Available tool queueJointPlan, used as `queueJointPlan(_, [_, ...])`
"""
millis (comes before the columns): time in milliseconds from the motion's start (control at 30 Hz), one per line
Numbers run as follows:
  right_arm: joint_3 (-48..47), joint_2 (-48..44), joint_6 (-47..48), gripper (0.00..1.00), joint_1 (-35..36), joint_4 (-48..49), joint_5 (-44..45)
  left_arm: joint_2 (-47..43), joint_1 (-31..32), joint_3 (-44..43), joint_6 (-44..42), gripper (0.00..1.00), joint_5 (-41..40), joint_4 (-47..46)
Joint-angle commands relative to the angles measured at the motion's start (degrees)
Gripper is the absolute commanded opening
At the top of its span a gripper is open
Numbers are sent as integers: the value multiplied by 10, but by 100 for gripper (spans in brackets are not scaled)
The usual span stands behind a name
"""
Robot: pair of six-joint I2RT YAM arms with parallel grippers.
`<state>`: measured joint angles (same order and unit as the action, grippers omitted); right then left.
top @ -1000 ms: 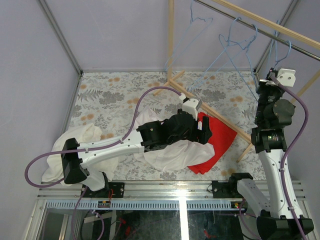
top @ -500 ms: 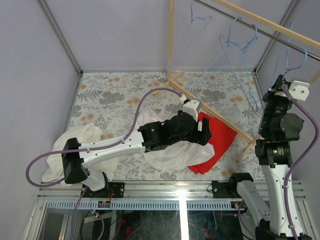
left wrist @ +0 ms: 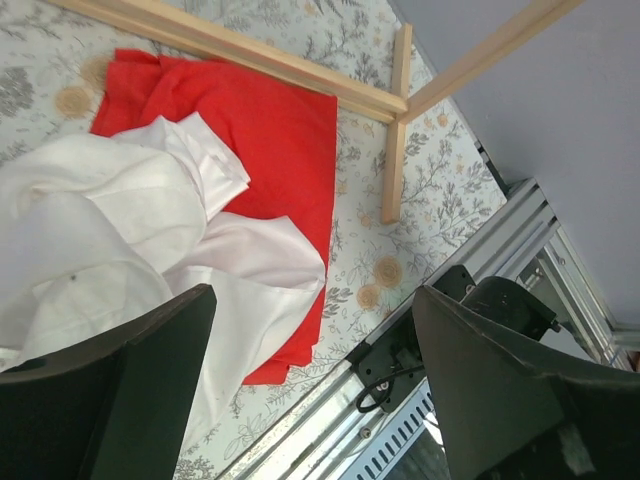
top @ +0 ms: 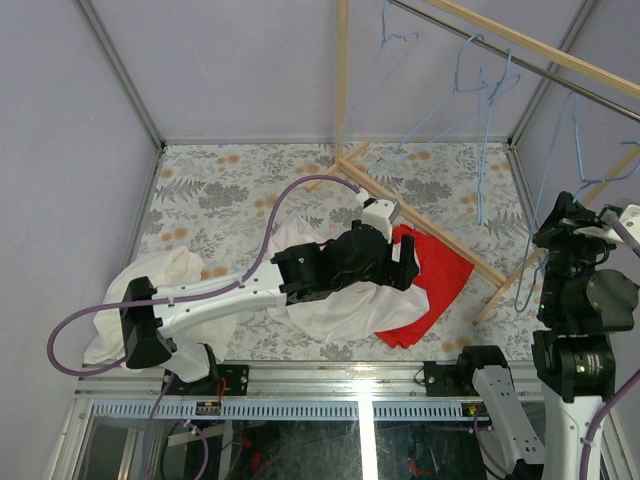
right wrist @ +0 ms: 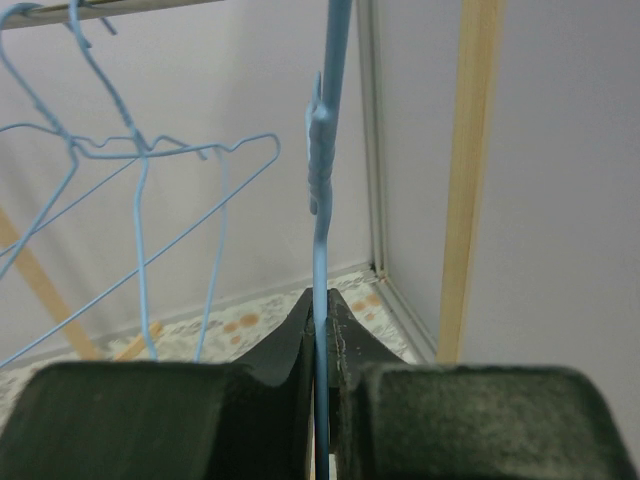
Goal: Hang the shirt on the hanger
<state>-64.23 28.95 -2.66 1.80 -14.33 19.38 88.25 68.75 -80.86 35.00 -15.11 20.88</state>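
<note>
at the far left of the overhead view, a slumped heap of pale cloth [top: 105, 335], soft and creased, on a table cover [top: 230, 190] printed with grey leaves and small orange blooms. arching above, a smooth purple cable [top: 325, 178] along the white-and-black left arm. towards the middle, the shirt [top: 340, 312]: white, thin, crumpled in loose rounded folds on the table near its front edge, directly below the left arm's black wrist, its right-hand part draped over the red cloth [top: 445, 278]. from the left wrist view, a folded band with a stitched edge, collar or cuff impossible to tell, plus one tiny button on the white fabric; sheer enough to take a pinkish tint where spread over the red. left gripper [left wrist: 312, 295] released, splayed wide above the shirt, broad matt black fingers [left wrist: 130, 390] well apart with nothing between them; contact with the fabric not discernible. red cloth flat, opaque, straight-edged with a squared corner, just beside a pale squared wooden beam [top: 440, 238] of the rack's base. further right, spare hangers [right wrist: 138, 152] of thin light-blue wire, triangular, hooked high on the rack. at the far right, beyond the table's edge and raised, the right gripper [right wrist: 320, 300] clenched on the hanger [right wrist: 320, 190]: a slim blue wire pinched upright between two dark tapered pads [right wrist: 280, 345], twisted neck just above the grip, well apart from the shirt.
</note>
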Motion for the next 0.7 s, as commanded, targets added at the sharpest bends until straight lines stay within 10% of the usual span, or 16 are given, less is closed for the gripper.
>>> queueJointPlan(0, [-72, -19, -53, 0, 1, -133, -66, -52, 3, 6, -23, 80, -55, 11])
queueJointPlan(667, [-234, -7, 26, 0, 148, -334, -390, -302, 3, 0, -257, 89, -94, 64])
